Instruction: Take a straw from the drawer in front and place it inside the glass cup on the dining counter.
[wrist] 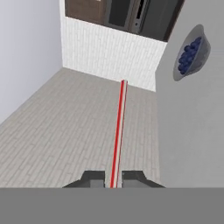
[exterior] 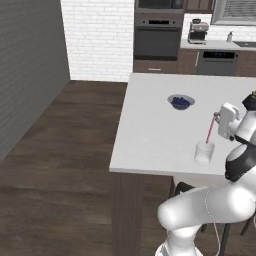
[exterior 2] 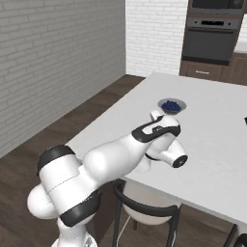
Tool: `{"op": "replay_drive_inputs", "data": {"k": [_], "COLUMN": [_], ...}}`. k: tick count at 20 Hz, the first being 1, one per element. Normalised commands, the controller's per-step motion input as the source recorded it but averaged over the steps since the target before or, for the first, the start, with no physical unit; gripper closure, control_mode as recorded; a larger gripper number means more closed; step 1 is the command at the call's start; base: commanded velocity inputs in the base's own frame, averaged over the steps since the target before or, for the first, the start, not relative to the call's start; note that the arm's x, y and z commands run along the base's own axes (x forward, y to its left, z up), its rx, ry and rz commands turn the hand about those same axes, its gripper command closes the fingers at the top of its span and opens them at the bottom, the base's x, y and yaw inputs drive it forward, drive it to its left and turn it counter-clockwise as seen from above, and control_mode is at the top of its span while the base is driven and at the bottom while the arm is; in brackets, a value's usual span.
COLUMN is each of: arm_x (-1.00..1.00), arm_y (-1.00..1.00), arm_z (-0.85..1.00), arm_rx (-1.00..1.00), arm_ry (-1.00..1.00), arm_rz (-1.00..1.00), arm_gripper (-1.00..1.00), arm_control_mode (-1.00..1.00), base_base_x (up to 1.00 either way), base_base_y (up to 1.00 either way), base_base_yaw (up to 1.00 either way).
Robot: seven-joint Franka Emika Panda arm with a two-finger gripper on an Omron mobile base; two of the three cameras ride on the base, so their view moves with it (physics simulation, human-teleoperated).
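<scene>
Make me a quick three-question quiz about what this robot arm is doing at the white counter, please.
1. True or false: the gripper is shut on the straw.
2. What lies in the grey bowl: A) dark blue berries, B) ice, C) nothing?
3. Where does the straw's lower end point, seen from the left base view?

Key: 1 true. 2 A. 3 Into or just over the glass cup on the dining counter; which one is unclear.

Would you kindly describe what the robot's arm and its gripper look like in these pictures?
The arm is made of glossy white, rounded segments with dark bands and caps at the joints. The gripper ends in two small, dark grey, blocky finger tips. A thin pale cable runs down the lower arm in the left base view.
</scene>
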Motion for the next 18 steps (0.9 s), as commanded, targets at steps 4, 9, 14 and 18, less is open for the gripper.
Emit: {"op": "replay_drive_inputs", "data": {"k": [4,9,14,18], "arm_x": [0.11,0.06,0.01,-0.13], "arm_y": [-0.09,0.0,0.04,0.01], "arm_z": [-0.23,-0.27,-0.31,-0.25], "arm_rx": [0.0,0.0,0.0,0.0], "arm_ry": [0.0,0.0,0.0,0.0], "arm_rz": [0.0,0.0,0.0,0.0], "arm_gripper": [1.0,1.0,1.0,1.0], "arm_control_mode": [-1.0,-1.0,-1.0,-1.0], "base_base_x": [0.0,0.0,0.0,0.0], "base_base_y": [0.0,0.0,0.0,0.0], "base_base_yaw": [0.0,0.0,0.0,0.0]}}
